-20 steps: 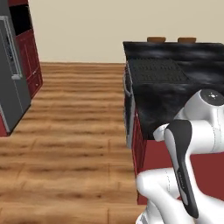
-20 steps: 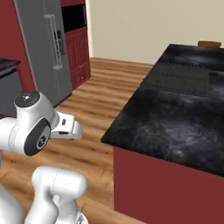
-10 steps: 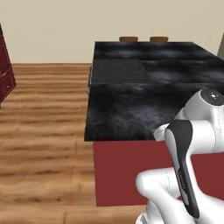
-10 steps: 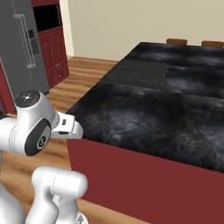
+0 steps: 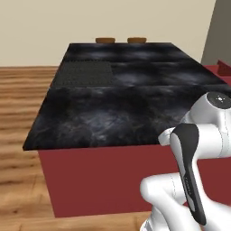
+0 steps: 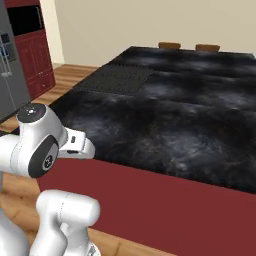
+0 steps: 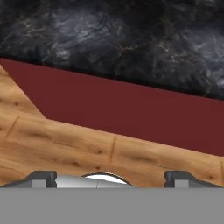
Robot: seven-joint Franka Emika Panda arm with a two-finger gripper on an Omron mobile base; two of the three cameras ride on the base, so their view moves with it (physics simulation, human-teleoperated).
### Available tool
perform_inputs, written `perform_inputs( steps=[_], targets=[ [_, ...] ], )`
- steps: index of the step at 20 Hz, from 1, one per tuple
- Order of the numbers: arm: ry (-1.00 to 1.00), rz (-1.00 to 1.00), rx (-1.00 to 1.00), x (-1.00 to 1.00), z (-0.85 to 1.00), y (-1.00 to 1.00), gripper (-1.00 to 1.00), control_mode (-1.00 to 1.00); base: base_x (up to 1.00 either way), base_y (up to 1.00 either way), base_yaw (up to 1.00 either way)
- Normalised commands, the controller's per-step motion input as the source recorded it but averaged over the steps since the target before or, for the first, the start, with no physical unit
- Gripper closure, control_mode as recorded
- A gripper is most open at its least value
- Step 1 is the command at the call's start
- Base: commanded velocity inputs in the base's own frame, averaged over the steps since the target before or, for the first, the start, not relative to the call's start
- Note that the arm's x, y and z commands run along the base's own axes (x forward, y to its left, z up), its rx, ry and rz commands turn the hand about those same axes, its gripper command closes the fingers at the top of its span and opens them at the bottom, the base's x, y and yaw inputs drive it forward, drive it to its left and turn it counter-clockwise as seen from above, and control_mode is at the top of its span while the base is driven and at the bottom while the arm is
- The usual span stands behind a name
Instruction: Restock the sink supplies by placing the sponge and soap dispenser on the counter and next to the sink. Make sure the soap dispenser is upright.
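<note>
The sponge, the soap dispenser, the sink and the counter are out of view. In the hand view my gripper (image 7: 111, 179) is open, its two dark fingertips (image 7: 43, 177) wide apart with nothing between them. It hangs low, pointing at the wood floor (image 7: 65, 144) and the red side panel (image 7: 131, 109) of the island. The white arm (image 5: 198, 153) is folded close to the base, short of the island's near edge.
A wide black veined island slab (image 5: 126, 103) with a dark cooktop (image 5: 83, 74) stands straight ahead on a red base (image 5: 103, 180). Two brown seats (image 5: 106, 40) show at its far edge. A grey fridge (image 6: 7, 75) and red cabinets (image 6: 32, 55) stand at the left.
The base has turned, so the whole scene shifted: the island now lies straight ahead and larger, and the fridge has slid off to the left. The arm's pose and the open gripper are unchanged.
</note>
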Motion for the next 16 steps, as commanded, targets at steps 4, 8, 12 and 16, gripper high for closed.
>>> perform_inputs(
  steps=[4,8,12,16],
  targets=[
    [0.0,0.0,0.0,0.0,0.0,0.0,-1.0,1.0,0.0,-1.0,-0.09],
    [0.0,0.0,0.0,0.0,0.0,0.0,-1.0,1.0,0.01,-1.0,-0.09],
    [0.0,0.0,0.0,0.0,0.0,0.0,-1.0,1.0,0.05,-1.0,-0.08],
    [0.0,0.0,0.0,0.0,0.0,0.0,-1.0,1.0,0.24,-1.0,-0.06]
  ],
)
